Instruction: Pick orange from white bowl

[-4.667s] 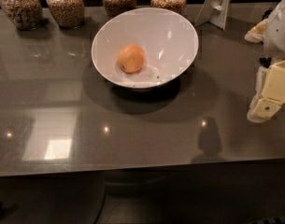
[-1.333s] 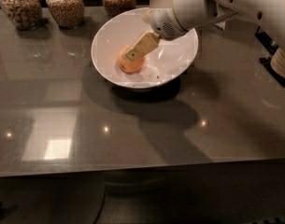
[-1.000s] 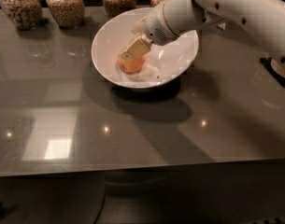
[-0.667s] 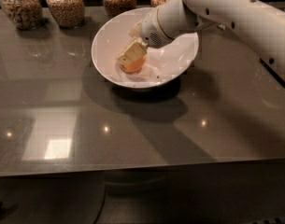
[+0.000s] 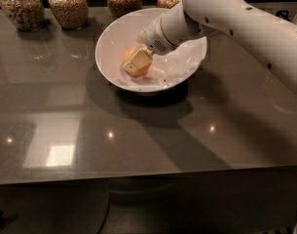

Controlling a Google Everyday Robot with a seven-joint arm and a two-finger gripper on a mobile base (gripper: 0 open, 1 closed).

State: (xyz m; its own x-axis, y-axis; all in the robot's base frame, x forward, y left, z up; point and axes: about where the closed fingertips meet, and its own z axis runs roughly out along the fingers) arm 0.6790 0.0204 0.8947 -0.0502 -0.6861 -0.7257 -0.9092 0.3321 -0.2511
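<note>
The orange [image 5: 141, 72] lies inside the white bowl [image 5: 109, 40], left of the bowl's middle. The bowl stands on the dark glossy table at the back centre. My white arm reaches in from the upper right over the bowl's rim. My gripper [image 5: 135, 62], with its yellowish tip, is down inside the bowl and right at the orange, covering most of it. Only the orange's lower edge and upper left edge show around the gripper.
Several glass jars of grain [image 5: 67, 5] stand in a row along the back edge behind the bowl. The dark table [image 5: 138, 140] stretches toward me, and its front edge runs across the lower part of the view.
The arm swung from the right side of the table into the bowl. Over the last second the gripper sank a little lower onto the orange. The bowl has not moved.
</note>
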